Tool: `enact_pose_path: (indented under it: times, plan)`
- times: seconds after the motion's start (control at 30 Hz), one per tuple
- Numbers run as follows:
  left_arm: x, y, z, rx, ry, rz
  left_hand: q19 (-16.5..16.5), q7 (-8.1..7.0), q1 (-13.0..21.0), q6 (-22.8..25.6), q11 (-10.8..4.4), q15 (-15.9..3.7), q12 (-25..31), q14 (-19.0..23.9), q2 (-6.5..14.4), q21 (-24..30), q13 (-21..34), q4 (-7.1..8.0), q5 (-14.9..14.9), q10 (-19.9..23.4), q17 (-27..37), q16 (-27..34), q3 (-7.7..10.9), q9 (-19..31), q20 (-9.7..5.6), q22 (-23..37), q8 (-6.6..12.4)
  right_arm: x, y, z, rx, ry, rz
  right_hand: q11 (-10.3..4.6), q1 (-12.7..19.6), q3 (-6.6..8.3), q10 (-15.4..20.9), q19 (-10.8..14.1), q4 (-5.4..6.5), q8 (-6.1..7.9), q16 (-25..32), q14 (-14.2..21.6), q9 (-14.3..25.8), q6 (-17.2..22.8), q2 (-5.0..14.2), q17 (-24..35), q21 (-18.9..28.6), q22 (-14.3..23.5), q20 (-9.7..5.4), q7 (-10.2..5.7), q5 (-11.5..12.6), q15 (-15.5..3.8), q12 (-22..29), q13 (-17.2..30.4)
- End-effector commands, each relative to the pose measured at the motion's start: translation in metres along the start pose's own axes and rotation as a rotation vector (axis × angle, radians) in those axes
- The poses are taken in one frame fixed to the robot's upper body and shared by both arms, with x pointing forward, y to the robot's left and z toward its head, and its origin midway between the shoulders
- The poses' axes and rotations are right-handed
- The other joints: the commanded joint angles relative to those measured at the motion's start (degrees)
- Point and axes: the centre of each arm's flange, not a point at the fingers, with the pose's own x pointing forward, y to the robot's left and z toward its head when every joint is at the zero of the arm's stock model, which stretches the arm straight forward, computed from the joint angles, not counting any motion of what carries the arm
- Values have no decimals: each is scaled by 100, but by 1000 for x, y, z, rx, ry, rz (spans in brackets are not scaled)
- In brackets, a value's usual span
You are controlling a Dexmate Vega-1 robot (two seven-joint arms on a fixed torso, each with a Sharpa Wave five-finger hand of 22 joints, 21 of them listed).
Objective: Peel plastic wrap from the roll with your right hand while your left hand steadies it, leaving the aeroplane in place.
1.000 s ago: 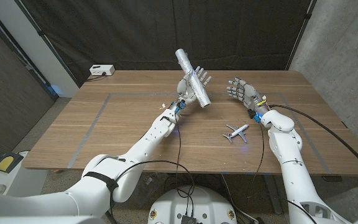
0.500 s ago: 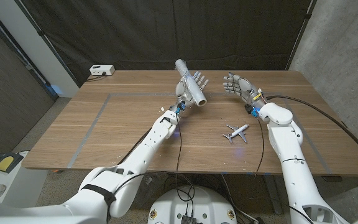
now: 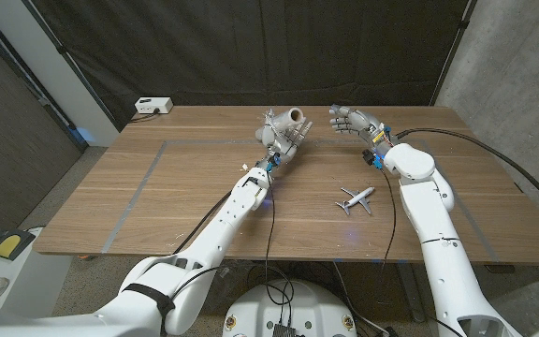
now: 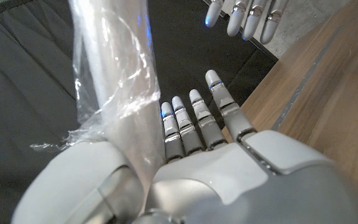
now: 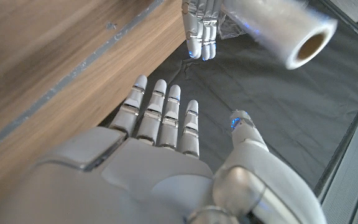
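- Gripping the plastic wrap roll point(image 3: 289, 123), the left robot hand point(image 3: 279, 138) holds it raised above the table point(image 3: 157, 197), open end toward the camera.
- Right robot hand point(image 3: 354, 123) hovers just beside it, fingers spread, holding nothing.
- Aeroplane point(image 3: 356, 198) lies on the table below the right arm.

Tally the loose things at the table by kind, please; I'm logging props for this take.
Plastic wrap roll: 1, held up by the left hand
Toy aeroplane: 1, on the table
White box: 1, at the far table edge
Total: 3
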Motion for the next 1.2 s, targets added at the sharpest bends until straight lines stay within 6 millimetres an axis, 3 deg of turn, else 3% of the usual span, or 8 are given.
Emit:
enact_pose_path:
  times: [0.03, 0.1, 0.17, 0.23, 0.33, 0.47, 0.67, 1.2]
  plan:
    - [2, 4, 3, 50, -2, 42, -103, 53, 213, -15, 12, -484, -17, -72, 638, -55, 40, 25, 153, -73, 45, 11, 235, 32, 84, 46, 50, -7, 20, 49, -300, -59, -57, -168, 303, 58, 10, 111, -52, 40, -26, 32, 37, 85, -53, 18, 40, 0, -1, -57, -13, -134, -17, 7]
    - [2, 5, 4, 53, -5, 47, -149, 21, 213, 58, 21, -428, -31, -109, 1263, -82, 63, 139, 243, -81, 67, 46, 424, 30, 180, 69, 91, -7, 22, 53, -323, -69, -55, -283, 460, 76, 59, 143, -52, 54, -27, 60, 39, 135, -84, 21, 50, -1, -21, -78, -29, -174, -5, 9]
    - [2, 6, 6, 74, -10, 52, -126, -6, 150, 457, 49, -409, -35, -117, 1662, -80, 83, 209, 280, -25, 71, 75, 515, 69, 212, 77, 280, -6, 22, 55, -321, -69, -44, -320, 527, 74, 65, 142, -42, 52, -27, 73, 40, 146, -105, 24, 48, -1, -33, -89, -41, -211, -7, 9]
    - [3, 6, 8, 84, -15, 50, -116, -6, 119, 724, 29, -427, -15, -67, 1814, -84, 94, 220, 290, 87, 67, 110, 569, 89, 210, 75, 402, -4, 21, 54, -312, -69, -37, -297, 538, 59, 56, 99, -21, 45, -35, 55, 41, 141, -120, 30, 31, 0, -33, -93, -50, -201, -13, 9]
    - [2, 8, 14, 140, -22, 70, -77, -5, 116, 1090, 21, -443, 5, 24, 1886, -76, 103, 214, 299, 215, 57, 146, 654, 94, 186, 73, 552, -2, 21, 53, -308, -73, -27, -235, 533, 29, 31, 61, 29, 29, -50, 0, 42, 122, -122, 46, 16, 2, -36, -98, -63, -172, -28, 10]
    - [0, 11, 22, 218, -32, 104, 54, 258, 164, 1479, 22, -508, 56, 234, 1876, -37, 113, 167, 295, 478, 37, 207, 802, 84, 141, 70, 709, 0, 23, 63, -373, -74, -33, -200, 534, -9, -33, -52, 75, -1, -75, -92, 43, 70, -120, 63, -28, 6, -48, -98, -73, -112, -59, 11]
    - [-1, 14, 32, 316, -46, 131, 208, 424, 278, 1811, 40, -516, 102, 484, 1854, 17, 116, 88, 264, 743, 20, 261, 952, 124, 99, 71, 897, 2, 27, 74, -447, -72, -50, -235, 580, -73, -189, -236, 101, -50, -123, -302, 46, -42, -150, 72, -104, 10, -94, -109, -88, -114, -124, 14]
    - [-1, -2, 75, 830, -93, 60, 660, 571, 471, 2153, 188, -590, 218, 1242, 1818, 208, 159, 18, 122, 1288, 21, 420, 1188, 254, -37, 87, 1195, 17, 38, 86, -506, -45, -15, -239, 377, -284, -253, -370, 241, -69, -116, -456, 51, -94, -287, 100, -163, 18, -157, -102, -130, -90, -142, 24]
